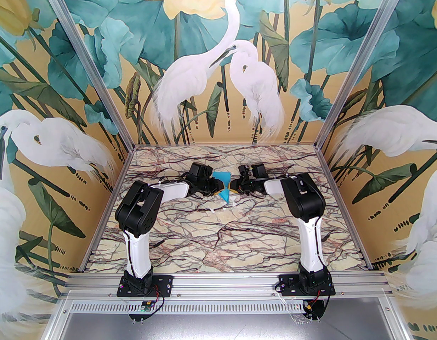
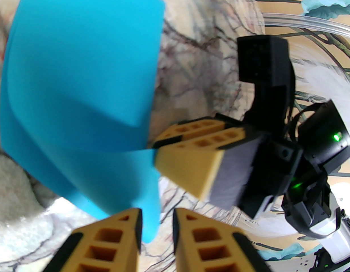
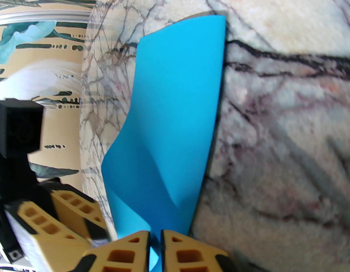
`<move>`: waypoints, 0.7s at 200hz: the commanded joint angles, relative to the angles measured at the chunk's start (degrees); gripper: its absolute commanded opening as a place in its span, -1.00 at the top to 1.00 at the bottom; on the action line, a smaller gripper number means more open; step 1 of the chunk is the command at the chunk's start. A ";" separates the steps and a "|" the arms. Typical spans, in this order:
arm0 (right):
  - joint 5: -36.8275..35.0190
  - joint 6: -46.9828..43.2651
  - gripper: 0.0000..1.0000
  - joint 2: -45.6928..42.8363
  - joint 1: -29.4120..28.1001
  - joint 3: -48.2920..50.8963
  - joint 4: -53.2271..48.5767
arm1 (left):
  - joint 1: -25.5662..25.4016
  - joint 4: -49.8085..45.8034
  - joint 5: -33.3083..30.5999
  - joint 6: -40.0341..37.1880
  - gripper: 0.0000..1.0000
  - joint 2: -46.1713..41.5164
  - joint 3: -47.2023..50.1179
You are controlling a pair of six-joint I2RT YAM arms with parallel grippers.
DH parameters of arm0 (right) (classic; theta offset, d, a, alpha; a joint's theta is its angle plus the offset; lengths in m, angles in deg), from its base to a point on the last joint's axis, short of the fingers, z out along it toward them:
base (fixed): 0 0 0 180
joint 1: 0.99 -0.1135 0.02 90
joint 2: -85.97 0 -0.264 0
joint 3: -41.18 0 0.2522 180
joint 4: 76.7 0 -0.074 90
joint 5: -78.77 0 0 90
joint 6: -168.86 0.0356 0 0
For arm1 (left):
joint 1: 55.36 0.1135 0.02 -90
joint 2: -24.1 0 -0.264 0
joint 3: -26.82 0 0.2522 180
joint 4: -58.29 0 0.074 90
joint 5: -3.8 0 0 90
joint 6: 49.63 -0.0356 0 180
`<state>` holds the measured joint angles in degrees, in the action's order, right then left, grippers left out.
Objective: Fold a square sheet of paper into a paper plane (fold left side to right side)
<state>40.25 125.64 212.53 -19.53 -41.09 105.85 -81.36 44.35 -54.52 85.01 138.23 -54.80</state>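
The square sheet of paper [image 1: 223, 185], bright cyan-blue, is lifted and curled between my two grippers at the far middle of the table. In the right wrist view the paper [image 3: 175, 118] rises as a bent strip, and my right gripper [image 3: 155, 238] is shut on its near end. The left wrist view shows the right gripper [image 2: 158, 149] pinching the paper [image 2: 78, 95] at its edge. My left gripper [image 2: 157, 217] stands slightly open, a paper corner hanging in the gap beside one finger. From above, the left gripper [image 1: 217, 187] and right gripper [image 1: 234, 186] nearly touch.
The marble-patterned table [image 1: 218, 239] stretches toward the arm bases. Small white scraps [image 1: 212, 211] lie just in front of the grippers. Painted walls and aluminium posts enclose the far and side edges.
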 commanded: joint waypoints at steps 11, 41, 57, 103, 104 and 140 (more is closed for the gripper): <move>-2.54 8.07 0.68 -0.54 -0.88 4.16 7.50 | -0.98 2.85 0.29 1.62 0.48 2.01 0.44; -3.62 12.72 0.64 -1.23 -0.96 7.16 13.18 | -1.19 4.26 0.48 2.79 0.49 2.68 0.71; -3.72 14.64 0.64 -1.18 -1.14 8.27 15.86 | -1.23 4.74 0.49 3.10 0.49 2.94 0.79; -5.13 18.13 0.63 -1.60 -1.95 10.38 19.97 | -1.16 5.11 0.31 3.43 0.49 2.89 1.14; -5.19 18.24 0.63 -1.59 -1.99 10.49 20.02 | -1.16 5.11 0.27 3.43 0.49 2.87 1.15; -7.42 19.57 0.65 -2.43 -2.90 12.47 21.82 | -1.18 5.28 0.23 3.52 0.49 2.86 1.09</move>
<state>34.61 143.00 211.24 -20.87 -30.76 127.71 -82.39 48.39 -54.52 87.83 140.17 -54.36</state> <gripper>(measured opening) 0.182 0.255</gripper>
